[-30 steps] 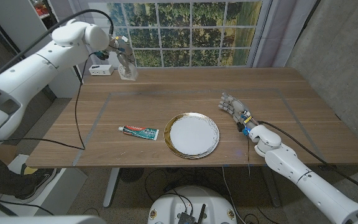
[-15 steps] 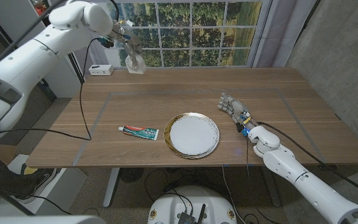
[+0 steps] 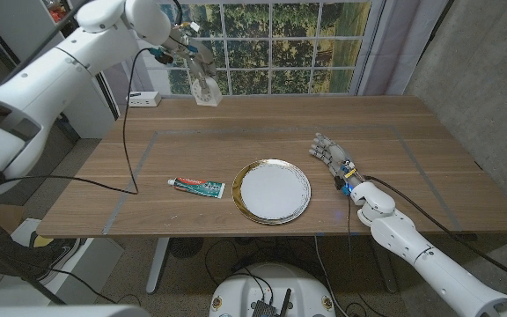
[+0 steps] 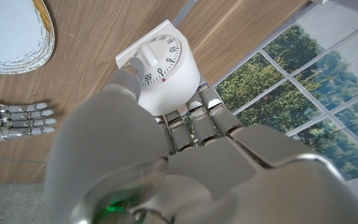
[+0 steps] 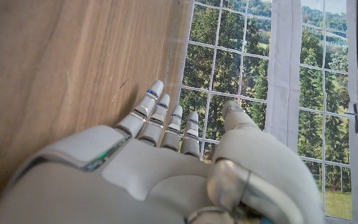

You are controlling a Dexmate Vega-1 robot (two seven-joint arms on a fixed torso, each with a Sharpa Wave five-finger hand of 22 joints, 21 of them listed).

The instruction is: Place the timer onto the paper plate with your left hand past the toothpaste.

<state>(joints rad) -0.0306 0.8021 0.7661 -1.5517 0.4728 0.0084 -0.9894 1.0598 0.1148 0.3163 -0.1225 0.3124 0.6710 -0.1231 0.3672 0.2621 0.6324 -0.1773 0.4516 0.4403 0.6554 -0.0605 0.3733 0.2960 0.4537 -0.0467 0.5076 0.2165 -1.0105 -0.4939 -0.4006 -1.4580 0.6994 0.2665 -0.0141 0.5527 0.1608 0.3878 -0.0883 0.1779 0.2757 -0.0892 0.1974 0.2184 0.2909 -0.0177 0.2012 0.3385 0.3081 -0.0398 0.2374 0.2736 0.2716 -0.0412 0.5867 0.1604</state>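
White and round-faced, the small plastic kitchen timer [image 4: 163,65] sits in the grasp of the left robot hand [image 3: 202,72], held up in the air above the far left part of the brown wooden counter [image 3: 192,150], in front of the window. In the left wrist view the fingers [image 4: 194,121] wrap the timer's body from behind while the thumb presses against the dial face, which carries black numerals and a small red mark. The left arm reaches in from the near left, rising high across the left side with its wrist bent so that the hand points down and toward the right.

The right robot hand [image 3: 333,155] hovers above the right of the counter, released and holding nothing, its fingers stretched out straight and close together, pointing toward the far side. In the right wrist view its fingers [image 5: 160,121] run alongside the wood grain; whether the palm lies flat or stands on edge I cannot tell.

The round white paper plate with a gold rim [image 3: 272,191] lies near the middle of the counter's near half. Just to its left, close to the rim, lies the white, red and green toothpaste tube [image 3: 196,186], lengthwise left to right. A small white box [image 3: 143,99] sits at the far left corner.
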